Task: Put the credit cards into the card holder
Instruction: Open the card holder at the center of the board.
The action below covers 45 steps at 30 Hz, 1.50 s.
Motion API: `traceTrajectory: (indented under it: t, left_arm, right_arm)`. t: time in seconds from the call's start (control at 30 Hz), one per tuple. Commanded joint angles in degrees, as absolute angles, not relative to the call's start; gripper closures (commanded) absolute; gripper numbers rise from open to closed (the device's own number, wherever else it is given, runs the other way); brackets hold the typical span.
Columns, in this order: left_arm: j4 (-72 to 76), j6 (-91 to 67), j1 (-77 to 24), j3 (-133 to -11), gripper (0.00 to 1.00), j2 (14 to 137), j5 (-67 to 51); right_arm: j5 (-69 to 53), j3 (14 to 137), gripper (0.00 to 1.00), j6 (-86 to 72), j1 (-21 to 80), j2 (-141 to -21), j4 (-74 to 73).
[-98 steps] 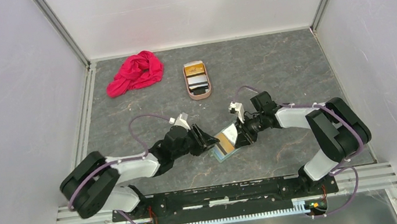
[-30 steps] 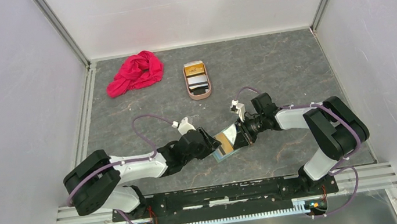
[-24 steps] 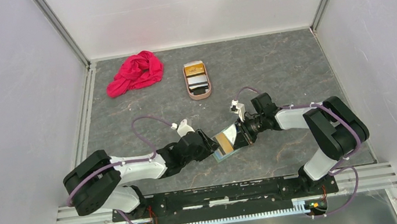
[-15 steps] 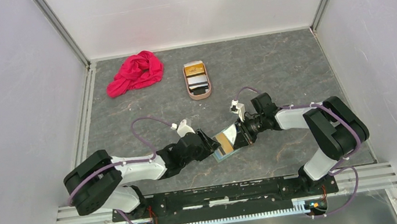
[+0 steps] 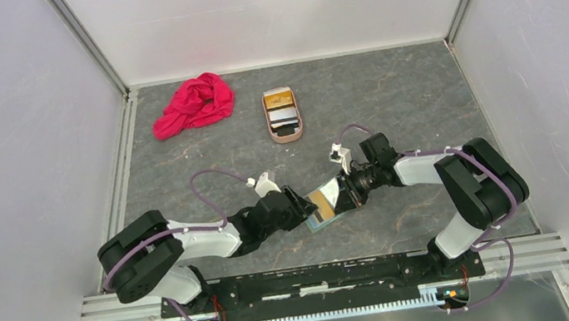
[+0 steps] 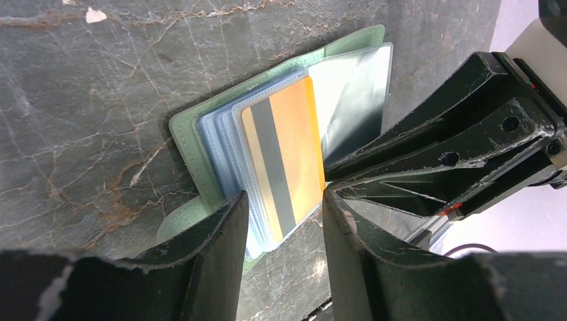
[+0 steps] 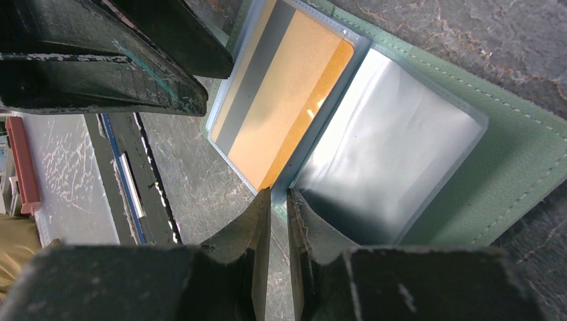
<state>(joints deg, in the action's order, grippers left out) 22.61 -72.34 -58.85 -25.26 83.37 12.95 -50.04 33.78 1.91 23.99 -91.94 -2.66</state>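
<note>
The sage-green card holder (image 5: 319,220) lies open on the table between both arms. An orange credit card (image 5: 321,200) with a grey stripe sits in its clear left sleeve, seen in the left wrist view (image 6: 284,157) and the right wrist view (image 7: 281,100). My left gripper (image 6: 284,200) is open, its fingers straddling the near end of that card. My right gripper (image 7: 279,197) is shut on the edge of a clear sleeve (image 7: 394,167), holding the page up. More cards (image 5: 283,114), gold and grey, lie in the pinkish tray (image 5: 286,138).
A red cloth (image 5: 193,104) lies at the back left. The two grippers (image 5: 302,207) (image 5: 346,194) nearly touch over the card holder. White walls and metal rails enclose the grey marbled table (image 5: 406,93).
Since 3.3 s ago my left gripper has moved down onto the card holder's left edge. Over the last second almost nothing moved; the right gripper kept its hold.
</note>
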Motion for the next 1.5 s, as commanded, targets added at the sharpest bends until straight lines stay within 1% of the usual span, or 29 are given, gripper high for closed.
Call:
traceTrajectory:
  t: [0.0,0.37,0.83,1.47]
  left_arm:
    - [27.3,-74.84,-58.31,-24.27,0.48,84.48,12.46]
    - [30.41,-74.66,-58.08,-23.35,0.51,84.72,11.16]
    - [26.28,-74.08,-58.09,-22.56,0.5,79.72,12.84]
    - [31.59,-74.2,-57.0,-22.85,0.5,84.77,10.53]
  right_arm:
    - [-45.43,33.84,0.79,4.31,24.44,-93.71,-4.73]
    - [-45.44,33.93,0.78,4.48,24.55,-93.85,-4.88]
    - [-45.18,34.01,0.77,4.66,24.4,-93.81,-4.96]
    - [-45.13,34.1,0.77,4.75,24.44,-93.85,-5.12]
